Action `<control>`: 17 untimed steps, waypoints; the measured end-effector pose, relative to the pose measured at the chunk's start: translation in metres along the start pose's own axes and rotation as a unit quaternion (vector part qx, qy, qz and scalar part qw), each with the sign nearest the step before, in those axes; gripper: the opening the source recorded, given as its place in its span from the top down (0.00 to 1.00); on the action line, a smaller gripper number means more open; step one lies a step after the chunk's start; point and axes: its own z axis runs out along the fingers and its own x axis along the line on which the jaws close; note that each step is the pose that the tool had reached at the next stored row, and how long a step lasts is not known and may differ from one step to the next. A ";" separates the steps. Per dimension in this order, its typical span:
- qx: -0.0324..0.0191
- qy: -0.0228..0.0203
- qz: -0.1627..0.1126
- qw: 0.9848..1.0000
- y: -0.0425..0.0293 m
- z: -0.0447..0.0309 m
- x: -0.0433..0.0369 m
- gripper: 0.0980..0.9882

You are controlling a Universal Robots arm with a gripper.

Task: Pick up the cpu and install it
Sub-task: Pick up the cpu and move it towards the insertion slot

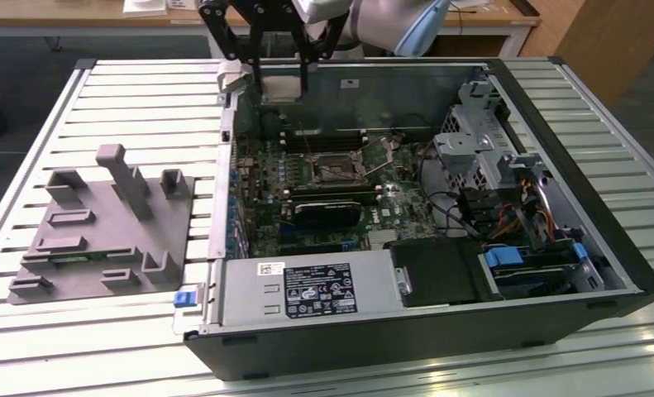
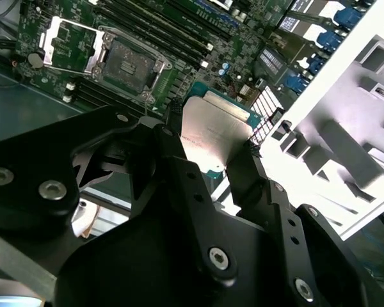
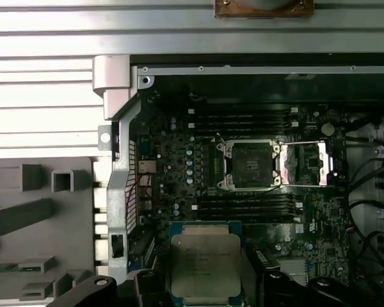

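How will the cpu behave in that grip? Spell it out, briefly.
The cpu looks like a flat, rigid plate, so it probably won't flex. Its smooth metal top suggests it could slip, since the end effector pinches only its edges. Small and thin, it is likely light.

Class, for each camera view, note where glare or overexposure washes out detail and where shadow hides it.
Second wrist view: glare whitens the top of the cpu, and the grey tray is blown out. First wrist view: the slatted table washes out, while the computer case is dark inside. Exterior view: fairly even light.
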 end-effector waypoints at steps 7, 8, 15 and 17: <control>0.000 0.000 0.000 1.000 0.0033 0.0007 -0.0072 0.52; 0.000 0.000 0.000 1.000 0.0038 0.0008 -0.0081 0.52; 0.000 -0.001 0.000 1.000 0.0079 0.0016 -0.0152 0.52; 0.000 -0.001 0.000 1.000 0.0093 0.0018 -0.0173 0.52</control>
